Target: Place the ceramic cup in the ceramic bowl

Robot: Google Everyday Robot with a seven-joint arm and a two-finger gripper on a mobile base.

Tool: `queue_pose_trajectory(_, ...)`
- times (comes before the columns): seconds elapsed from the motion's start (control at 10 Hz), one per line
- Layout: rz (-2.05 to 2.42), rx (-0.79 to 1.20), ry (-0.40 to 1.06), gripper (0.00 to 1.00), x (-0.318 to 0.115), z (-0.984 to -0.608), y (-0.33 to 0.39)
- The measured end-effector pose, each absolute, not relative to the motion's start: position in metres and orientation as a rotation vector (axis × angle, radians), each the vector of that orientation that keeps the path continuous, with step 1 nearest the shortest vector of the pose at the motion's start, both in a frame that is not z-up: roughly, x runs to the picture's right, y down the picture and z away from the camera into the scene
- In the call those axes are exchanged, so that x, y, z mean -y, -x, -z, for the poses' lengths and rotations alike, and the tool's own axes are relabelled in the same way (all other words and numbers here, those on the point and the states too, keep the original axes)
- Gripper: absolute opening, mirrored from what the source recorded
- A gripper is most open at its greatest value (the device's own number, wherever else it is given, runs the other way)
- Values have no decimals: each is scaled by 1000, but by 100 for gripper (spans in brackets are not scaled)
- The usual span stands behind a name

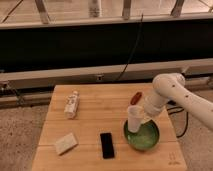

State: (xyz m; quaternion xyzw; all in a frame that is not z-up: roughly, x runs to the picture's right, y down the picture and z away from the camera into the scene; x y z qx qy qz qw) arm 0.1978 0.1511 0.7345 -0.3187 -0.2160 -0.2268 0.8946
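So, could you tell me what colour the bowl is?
Green bowl, camera view; gripper holds white cup over it.

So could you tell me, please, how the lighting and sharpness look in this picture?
Camera view: soft throughout, dim warm light; the gripper, shut on the ceramic cup, blurs into it over the ceramic bowl, whose glossy inside shows pale glare; the band behind the table is nearly black.

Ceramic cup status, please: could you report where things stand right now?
Gripper shut on ceramic cup, over the ceramic bowl's left rim. Cup not released. Nothing in the way; phone sits left of the bowl.
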Motion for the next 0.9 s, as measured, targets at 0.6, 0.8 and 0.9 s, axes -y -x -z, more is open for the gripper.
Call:
queue_pose_trajectory(0.6, 474, 456, 663, 5, -153, -737, -198)
queue_pose_trajectory(0.8, 474, 457, 665, 6, -154, -737, -199)
queue_pose_trajectory(0.9, 475, 457, 665, 6, -154, -737, -199)
